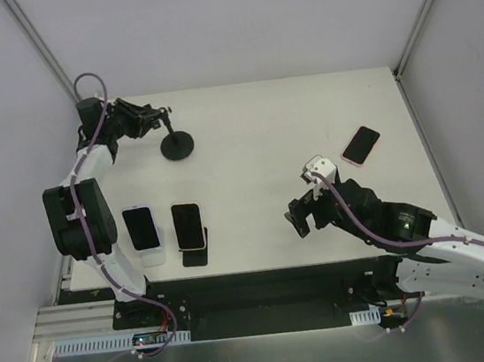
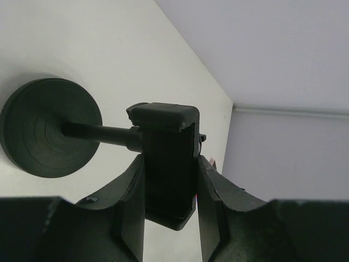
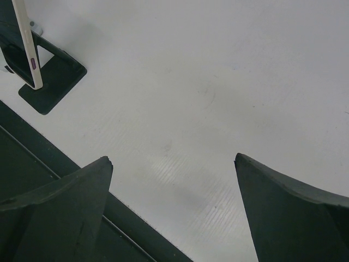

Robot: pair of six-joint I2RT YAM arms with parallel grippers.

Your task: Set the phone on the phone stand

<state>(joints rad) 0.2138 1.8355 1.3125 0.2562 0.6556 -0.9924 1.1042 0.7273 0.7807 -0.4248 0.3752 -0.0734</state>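
Observation:
A pink-cased phone [image 1: 361,145] lies flat on the table at the right back. A black phone stand with a round base [image 1: 177,145] is at the left back. My left gripper [image 1: 159,116] is shut on the stand's clamp head [image 2: 163,136]; the stem and the round base [image 2: 49,128] show beyond it in the left wrist view, with the gripper [image 2: 170,161] closed round the head. My right gripper [image 1: 303,219] is open and empty above the table's front middle, well apart from the phone. In the right wrist view the gripper [image 3: 173,159] has bare table between its fingers.
Two other phones rest on stands at the front left: one on a white stand [image 1: 141,228], one on a black stand [image 1: 188,227], the latter also in the right wrist view [image 3: 24,49]. The table's dark front edge [image 3: 65,180] runs just under my right gripper.

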